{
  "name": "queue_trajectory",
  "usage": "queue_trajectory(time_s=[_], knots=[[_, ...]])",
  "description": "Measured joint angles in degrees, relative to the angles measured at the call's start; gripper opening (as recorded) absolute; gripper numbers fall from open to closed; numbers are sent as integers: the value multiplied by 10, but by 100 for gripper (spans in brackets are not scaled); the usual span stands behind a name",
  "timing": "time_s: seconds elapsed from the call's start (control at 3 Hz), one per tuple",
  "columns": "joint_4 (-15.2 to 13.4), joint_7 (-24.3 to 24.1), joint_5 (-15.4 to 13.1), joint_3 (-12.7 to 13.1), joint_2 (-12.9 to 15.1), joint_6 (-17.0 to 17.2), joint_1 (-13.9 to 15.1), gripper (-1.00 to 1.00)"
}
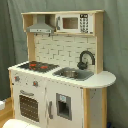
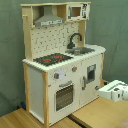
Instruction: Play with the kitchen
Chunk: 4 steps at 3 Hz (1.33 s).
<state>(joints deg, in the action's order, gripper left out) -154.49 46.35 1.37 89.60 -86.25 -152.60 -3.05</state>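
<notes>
only a white, rounded part of the arm is seen, at the second exterior view's right edge, held low and roughly level above the wooden tabletop [image 2: 95,114]; whether it is the wrist or the tool itself cannot be told, nor can the tool's opening and any hold. the kitchen [image 2: 62,60] is seen standing upright in both exterior views, closed oven door [image 2: 64,96] facing outward. in the second exterior view it lies at about ten o'clock from that part of the arm, near but apart from it. the stovetop [image 1: 35,65], sink [image 1: 71,73] and black faucet [image 1: 85,59] are seen on its counter.
</notes>
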Motion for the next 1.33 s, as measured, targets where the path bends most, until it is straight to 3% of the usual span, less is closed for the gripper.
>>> queue_trajectory(time_s=[0.67, 1.33], knots=[[-21, -95, -15, 1, -4, -22, 47, 100], [-26, -162, -15, -5, -5, -94, 124, 100]])
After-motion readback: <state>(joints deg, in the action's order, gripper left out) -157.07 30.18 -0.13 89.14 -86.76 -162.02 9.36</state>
